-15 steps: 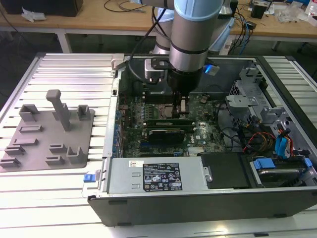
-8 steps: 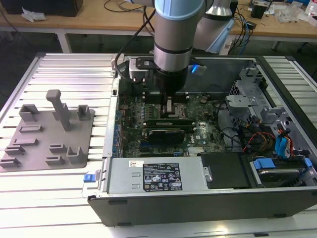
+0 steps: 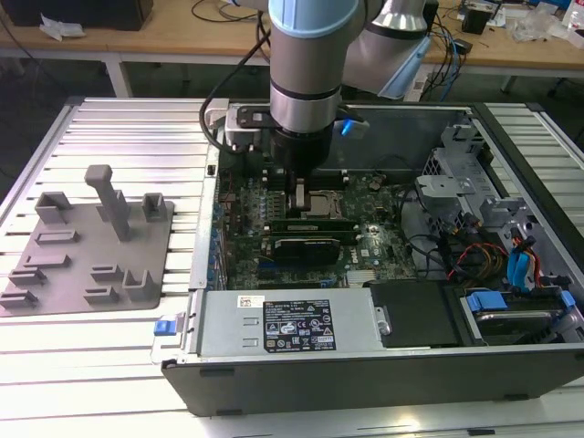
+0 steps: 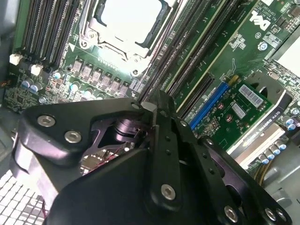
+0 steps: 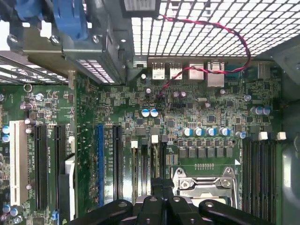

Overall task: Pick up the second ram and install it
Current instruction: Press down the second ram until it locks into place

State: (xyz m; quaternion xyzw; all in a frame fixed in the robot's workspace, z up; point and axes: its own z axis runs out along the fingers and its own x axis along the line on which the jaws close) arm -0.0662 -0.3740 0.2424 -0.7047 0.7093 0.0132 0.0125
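Note:
My gripper (image 3: 298,194) reaches down into the open computer case (image 3: 511,365), just beside the processor socket (image 3: 326,203). In both wrist views its two black fingers (image 4: 159,140) are pressed together, so it is shut. The tips (image 5: 162,185) sit over the long black memory slots (image 5: 154,159) next to the socket (image 5: 204,187). In the second wrist view the gripper (image 4: 156,104) ends at a slot's pale end clip (image 4: 144,106), with the socket (image 4: 126,21) beyond. The second ram is hidden: I make out no green stick between or under the fingers.
A grey fixture plate (image 3: 91,242) with posts and blocks lies on the ribbed table on the exterior view's left. Inside the case are an expansion card (image 3: 306,246), the power supply (image 3: 292,324), a drive cage (image 3: 456,182) and loose cables (image 3: 474,255). A red wire (image 5: 206,28) crosses the vent grille.

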